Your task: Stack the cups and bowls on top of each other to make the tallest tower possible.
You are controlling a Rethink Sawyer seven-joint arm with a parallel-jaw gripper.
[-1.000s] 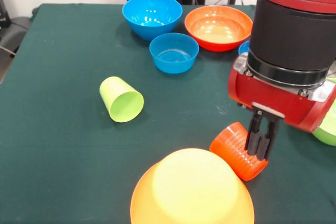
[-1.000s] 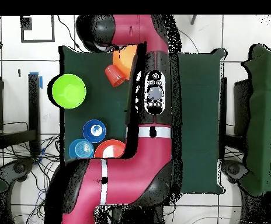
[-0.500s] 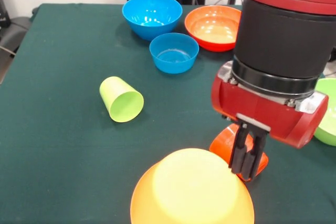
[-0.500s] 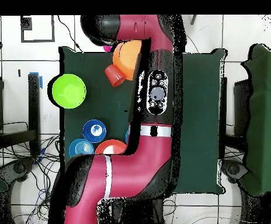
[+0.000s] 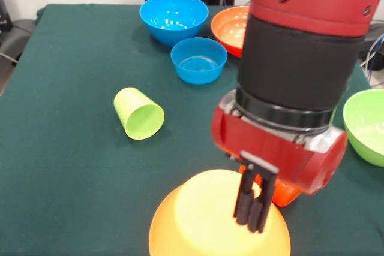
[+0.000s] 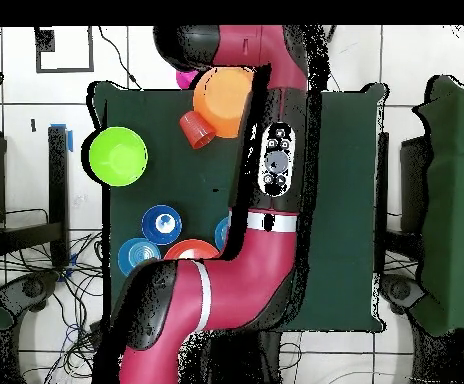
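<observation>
Gripper (image 5: 252, 208) (apparently closed) in the air on the near side of upturned light-orange bowl (image 5: 204, 223), orange cup (image 5: 282, 190) beside

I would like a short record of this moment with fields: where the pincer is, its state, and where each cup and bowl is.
pincer: in the air on the near side of the upside-down light-orange bowl, fingers close together, holding nothing
orange cup: on its side beside that bowl, mostly hidden by the arm
green cup: on its side, alone, mouth toward the camera
blue bowls: larger and smaller, upright, empty
red-orange bowl: upright, partly hidden
lime-green bowl: upright at the right edge
</observation>
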